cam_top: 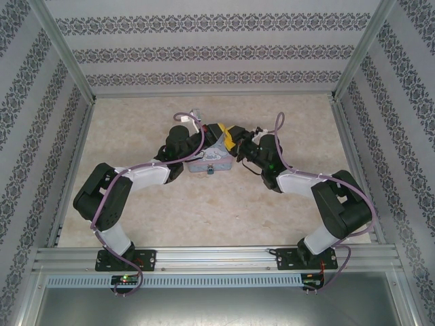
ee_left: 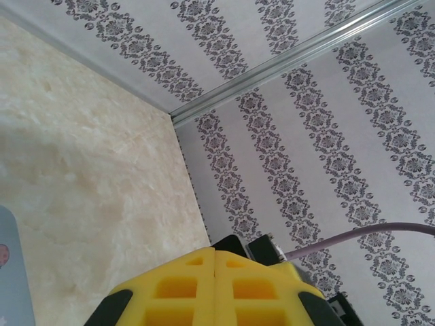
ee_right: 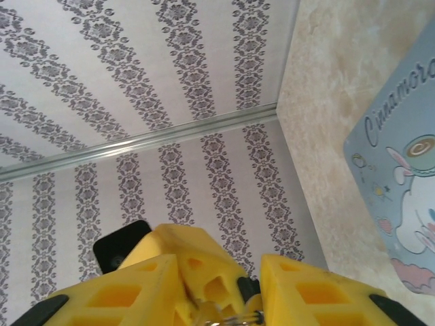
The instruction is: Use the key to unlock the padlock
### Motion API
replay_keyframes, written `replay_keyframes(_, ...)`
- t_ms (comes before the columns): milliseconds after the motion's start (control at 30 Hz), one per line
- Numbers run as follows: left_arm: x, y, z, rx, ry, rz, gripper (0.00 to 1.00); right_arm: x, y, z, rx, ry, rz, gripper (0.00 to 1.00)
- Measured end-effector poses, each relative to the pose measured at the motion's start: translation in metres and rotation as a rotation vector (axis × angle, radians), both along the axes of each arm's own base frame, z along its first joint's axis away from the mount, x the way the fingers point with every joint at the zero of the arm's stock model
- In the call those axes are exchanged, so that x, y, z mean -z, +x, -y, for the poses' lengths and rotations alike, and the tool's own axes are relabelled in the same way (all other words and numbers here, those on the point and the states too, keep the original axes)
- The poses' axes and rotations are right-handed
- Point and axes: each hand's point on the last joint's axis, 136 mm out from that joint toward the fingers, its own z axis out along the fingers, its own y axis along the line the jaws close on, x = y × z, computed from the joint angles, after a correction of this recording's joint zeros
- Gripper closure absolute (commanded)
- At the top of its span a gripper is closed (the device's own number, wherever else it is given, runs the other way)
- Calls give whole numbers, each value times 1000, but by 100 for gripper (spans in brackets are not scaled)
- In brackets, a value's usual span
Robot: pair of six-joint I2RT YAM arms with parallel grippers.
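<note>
Where damask walls (ee_left: pixel 326 136) meet, marbled beige tabletop (cam_top: pixel 204 204)

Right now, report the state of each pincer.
Left pincer: shut; whether it holds anything cannot be told.
Right pincer: open, jaws apart; whether it grips anything cannot be told.

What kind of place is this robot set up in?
Probably a purpose-built robot test booth: an aluminium frame boxes in a marble-look tabletop, patterned wallpaper panels form the walls, and the left arm and right arm are bolted to its near rail.
</note>
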Motion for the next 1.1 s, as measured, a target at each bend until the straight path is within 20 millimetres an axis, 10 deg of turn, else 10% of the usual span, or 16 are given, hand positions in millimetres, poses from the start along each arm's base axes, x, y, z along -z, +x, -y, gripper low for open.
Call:
replay_keyframes(300, -2, 1, -1, -8, -8, 12, 100, -2, 6, -2, 10, 15, 2, 100)
replay_keyframes(467, -2, 1, -2, -11, -8, 12, 100, -1, 6, -2, 10, 17, 2, 100)
replay_keyframes(600, 0, 0, -2, -11, -12, -1, 54, -1, 6, -2, 9, 13, 6, 100)
replay_keyframes(700, 7, 0, -3, -13, -5, -47, 41, 1, 7, 1, 4, -4, 18, 100)
replay_keyframes(1100, 5, -14, -6, 79, 3, -260, 47, 39, -5, 27, -17, -240, 96, 100)
